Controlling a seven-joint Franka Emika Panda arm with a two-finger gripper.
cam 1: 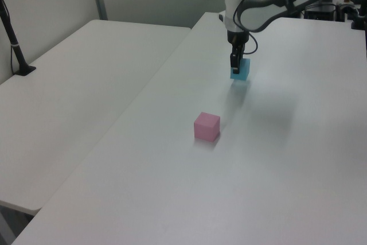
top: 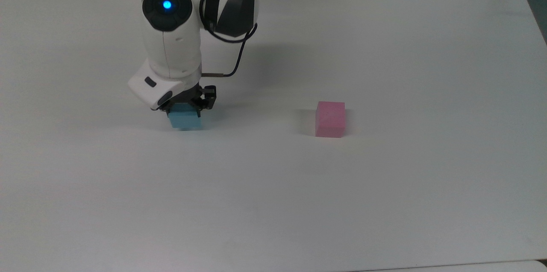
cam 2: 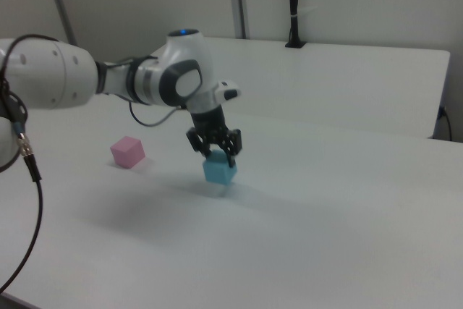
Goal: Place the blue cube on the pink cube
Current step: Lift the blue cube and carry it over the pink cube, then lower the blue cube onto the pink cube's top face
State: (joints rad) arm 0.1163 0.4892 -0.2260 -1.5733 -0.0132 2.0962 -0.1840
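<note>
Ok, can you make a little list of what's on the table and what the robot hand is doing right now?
table: white tabletop
blue cube: held between the fingers of the gripper, cube at, lifted just off the table with its shadow beneath
pink cube: sitting alone on the table, to the top view's right of the blue cube, nothing on top
gripper: shut on the blue cube, pointing down
task state: blue cube picked up, not yet over the pink cube

Two small matte foam-like cubes are counted: one light sky-blue cube (top: 184, 120) and one pastel pink cube (top: 330, 119). One white robot arm (top: 173, 45) is seen, fitted with one black two-finger gripper (top: 186, 107). Two white tables are counted, the work table (cam 1: 275, 159) and a side table (cam 1: 74, 84).
</note>
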